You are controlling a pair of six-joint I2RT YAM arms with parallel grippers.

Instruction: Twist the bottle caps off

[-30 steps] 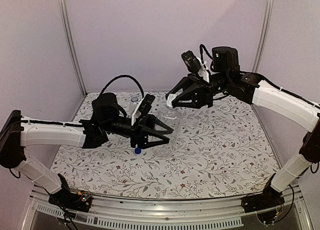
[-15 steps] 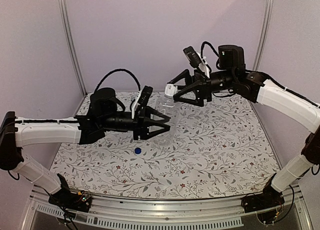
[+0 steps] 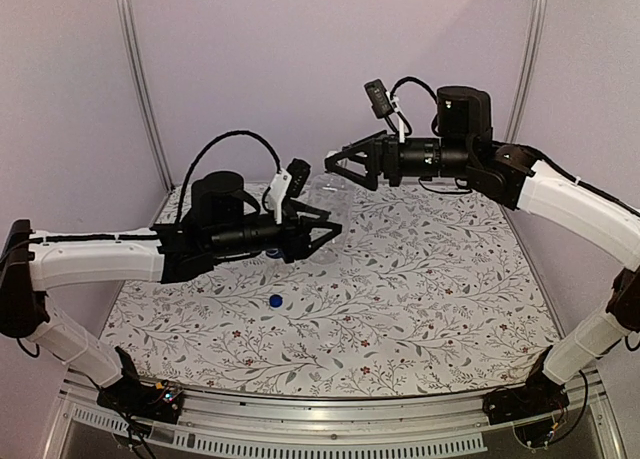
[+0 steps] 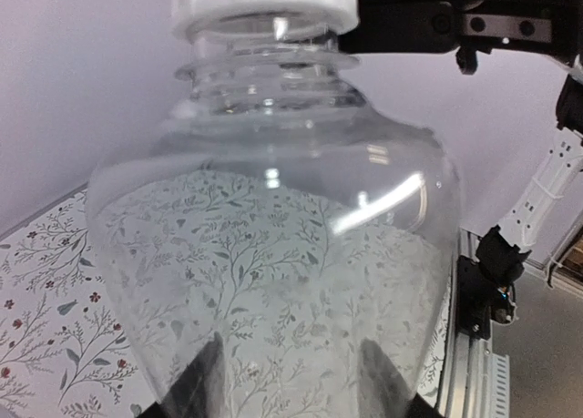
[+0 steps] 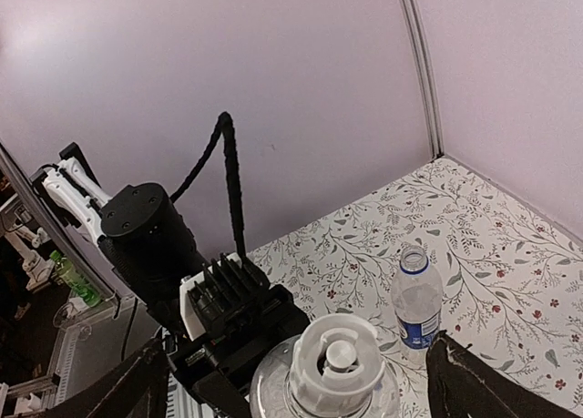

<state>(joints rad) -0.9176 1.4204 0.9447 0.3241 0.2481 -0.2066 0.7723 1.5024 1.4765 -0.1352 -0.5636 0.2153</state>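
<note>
My left gripper [image 3: 322, 237] is shut on the plain clear bottle [image 4: 273, 254] and holds it in the air above the table. Its fingers [image 4: 196, 382] show dark through the bottle's wall. The white cap [image 5: 335, 359] sits on the bottle's neck, also seen as the white cap [image 4: 264, 4] in the left wrist view. My right gripper [image 3: 345, 169] is open, with its fingers [image 5: 474, 382] wide on either side of that cap and apart from it. The Pepsi bottle [image 5: 416, 300] stands uncapped on the table. The blue cap [image 3: 275, 301] lies on the cloth.
A floral cloth covers the table [image 3: 430, 299]. Purple walls with metal posts [image 3: 135, 79] close the back and sides. The left arm's black wrist body [image 5: 228, 309] sits just behind the held bottle.
My right gripper has opened and let go of the white cap, moving level toward the back of the table. The left arm has carried the clear bottle toward the back of the table.
</note>
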